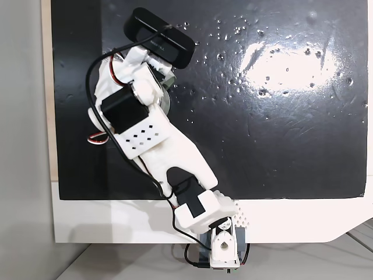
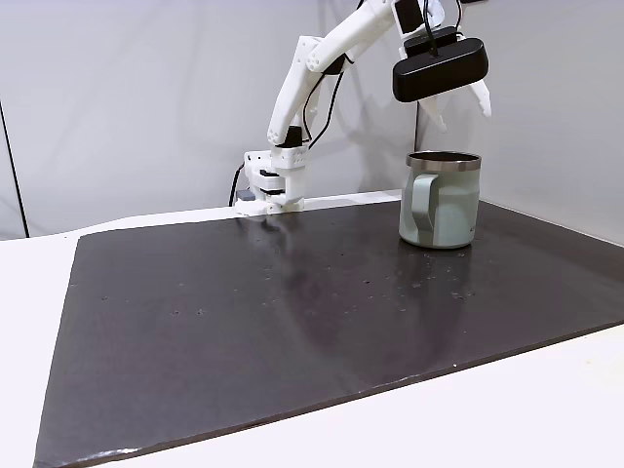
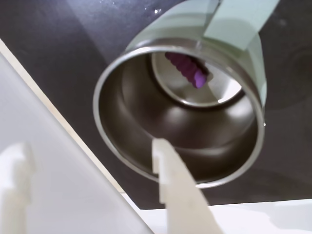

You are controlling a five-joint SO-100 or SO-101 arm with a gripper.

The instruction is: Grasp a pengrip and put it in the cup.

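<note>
Gripper point(image 3: 92, 161) above the cup point(image 3: 146, 44), jaws spread and empty; pengrip point(image 3: 187, 68) lies on cup's bottom.

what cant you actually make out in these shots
- The cup in the fixed view from above: almost all covered by the arm; only a sliver of rim shows.
- The pengrip lies inside the cup in the wrist view; in the side fixed view the cup's wall hides it.
- The gripper in the wrist view: blurred, cut off by the lower edge; the fingers look spread.
</note>
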